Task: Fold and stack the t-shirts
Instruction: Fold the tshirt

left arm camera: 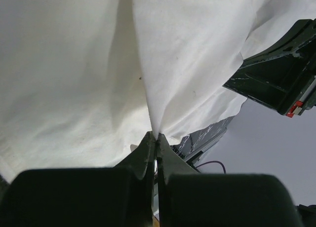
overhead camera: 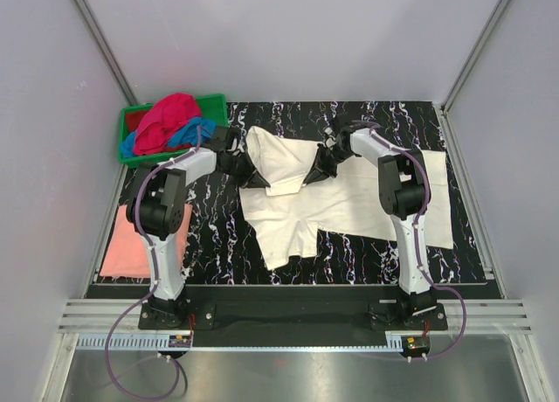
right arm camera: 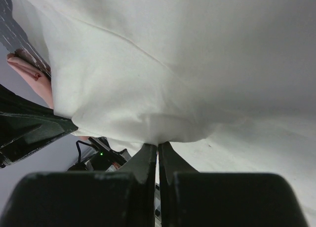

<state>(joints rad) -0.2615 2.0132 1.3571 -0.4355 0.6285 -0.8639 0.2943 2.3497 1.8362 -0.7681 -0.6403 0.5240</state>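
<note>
Pinched shut on cloth, my left claw (left arm camera: 156, 138) and right claw (right arm camera: 158, 147) hold the far sleeve of the cream t-shirt (overhead camera: 349, 205) spread on the tabletop (overhead camera: 218, 236); I'd carry both level toward me for a square fold.

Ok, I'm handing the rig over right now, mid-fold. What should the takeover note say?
Left pincer: shut on the cream t-shirt.
Right pincer: shut on the same shirt; its far sleeve is pinched up between the two, the rest spread on the table.
Salmon-pink t-shirt: flat at the near left, apparently folded.
Magenta-red t-shirt and blue t-shirt: bundled in the green crate, far left.
Left to do: finish the cream fold, stack it, then fold the crate's two.
</note>
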